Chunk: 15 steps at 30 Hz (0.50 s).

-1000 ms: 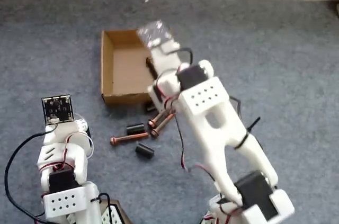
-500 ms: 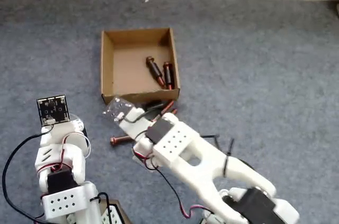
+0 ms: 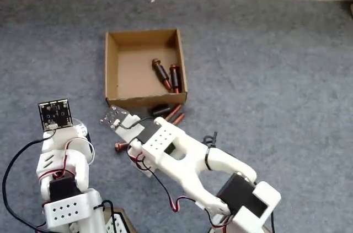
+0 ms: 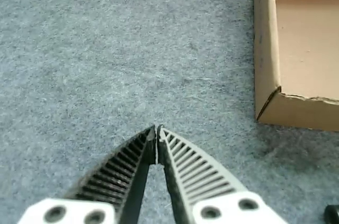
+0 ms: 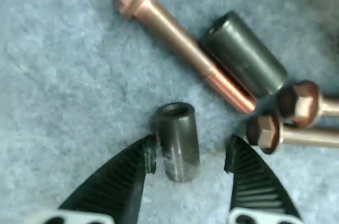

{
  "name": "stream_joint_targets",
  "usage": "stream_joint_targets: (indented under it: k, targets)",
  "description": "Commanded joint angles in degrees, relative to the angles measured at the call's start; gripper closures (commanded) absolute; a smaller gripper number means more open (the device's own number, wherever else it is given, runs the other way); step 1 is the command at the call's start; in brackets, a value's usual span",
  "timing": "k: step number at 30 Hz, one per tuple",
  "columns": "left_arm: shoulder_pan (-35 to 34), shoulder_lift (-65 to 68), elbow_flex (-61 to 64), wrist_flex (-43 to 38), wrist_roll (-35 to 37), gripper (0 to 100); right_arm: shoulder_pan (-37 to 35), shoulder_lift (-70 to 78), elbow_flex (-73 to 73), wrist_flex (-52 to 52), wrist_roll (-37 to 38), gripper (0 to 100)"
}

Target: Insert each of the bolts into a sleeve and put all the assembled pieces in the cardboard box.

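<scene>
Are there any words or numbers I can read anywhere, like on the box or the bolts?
No text can be read.
The cardboard box is plain, with no print.
The bolt nearest the camera has a head too blurred to show any stamp.
The small circuit board has marks too small to read.

Your tabletop (image 3: 276,51) wears rough, fuzzy grey cloth. The bolts (image 5: 180,49) are coppery metal with a soft shine — the sleeve (image 5: 178,142) is dark, smooth and semi-matt. The cardboard box (image 3: 112,68) is plain matt brown paperboard; the left end effector (image 4: 157,131), ribbed matt black plastic.
</scene>
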Motion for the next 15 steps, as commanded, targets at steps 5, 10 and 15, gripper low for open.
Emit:
stream_joint_targets:
  k: [5, 10, 15]
  targets:
    - [-0.31, -0.31, -0.66, -1.05, -0.44, 97, -0.31, 2.51, -2.59, -1.45, 0.35, 98.7]
    - [-0.31, -0.31, -0.57, -0.97, -0.44, 96, 1.98, -3.91, -2.15, -0.92, -4.92, 99.4]
    - [-0.48, -0.31, -0.75, -0.97, -0.44, 96, 2.51, -16.92, 1.54, 3.91, -9.05, 99.4]
